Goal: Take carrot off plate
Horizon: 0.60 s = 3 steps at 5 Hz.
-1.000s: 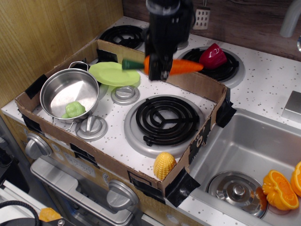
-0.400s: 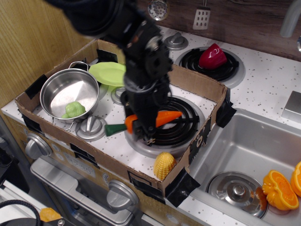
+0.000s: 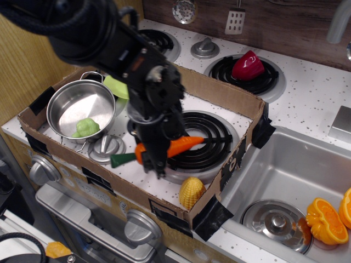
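Observation:
The orange carrot (image 3: 184, 146) with its dark green stem end (image 3: 122, 160) lies nearly level, low over the front-left coil burner (image 3: 204, 143). My gripper (image 3: 154, 155) is shut on the carrot's thick middle. Whether the carrot touches the burner I cannot tell. The lime-green plate (image 3: 115, 87) sits behind my arm, beside the steel pot (image 3: 80, 109); only its left edge shows.
A cardboard wall (image 3: 230, 96) rings the stove area. The pot holds a pale green toy (image 3: 86, 127). A silver knob disc (image 3: 106, 148) lies in front of the pot. A yellow corn cob (image 3: 190, 192) stands inside the cardboard wall, at its front corner. A red pepper (image 3: 247, 66) sits on the back burner. The sink (image 3: 285, 186) is at the right.
My gripper carried the carrot from above the plate's right side forward and down to the front burner, then a little further left and lower.

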Tool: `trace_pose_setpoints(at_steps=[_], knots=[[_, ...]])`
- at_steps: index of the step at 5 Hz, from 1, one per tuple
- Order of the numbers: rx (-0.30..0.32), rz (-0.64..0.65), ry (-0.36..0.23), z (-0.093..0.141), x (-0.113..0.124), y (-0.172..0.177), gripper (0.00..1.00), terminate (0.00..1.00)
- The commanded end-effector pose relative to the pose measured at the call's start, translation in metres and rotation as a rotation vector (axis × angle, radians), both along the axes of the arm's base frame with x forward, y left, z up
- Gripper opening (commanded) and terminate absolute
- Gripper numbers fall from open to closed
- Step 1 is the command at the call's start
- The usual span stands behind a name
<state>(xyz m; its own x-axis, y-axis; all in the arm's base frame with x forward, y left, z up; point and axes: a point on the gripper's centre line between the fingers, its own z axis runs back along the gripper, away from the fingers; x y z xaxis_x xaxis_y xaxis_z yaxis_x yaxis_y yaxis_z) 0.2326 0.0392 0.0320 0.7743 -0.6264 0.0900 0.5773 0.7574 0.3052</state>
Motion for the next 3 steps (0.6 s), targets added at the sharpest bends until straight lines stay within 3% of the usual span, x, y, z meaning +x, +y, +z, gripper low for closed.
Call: trace_pose_setpoints(at_steps=[1,2,3], knots=[[-0.012,-0.095,-0.077,0.0157,0.0224,0.0018,1.00,0.00],[-0.003,-0.106,-0.080,0.0157,0.0223,0.0017,1.00,0.00],[0.011,-0.113,-0.070,0.0150,0.0218,0.0020,1.00,1.00]])
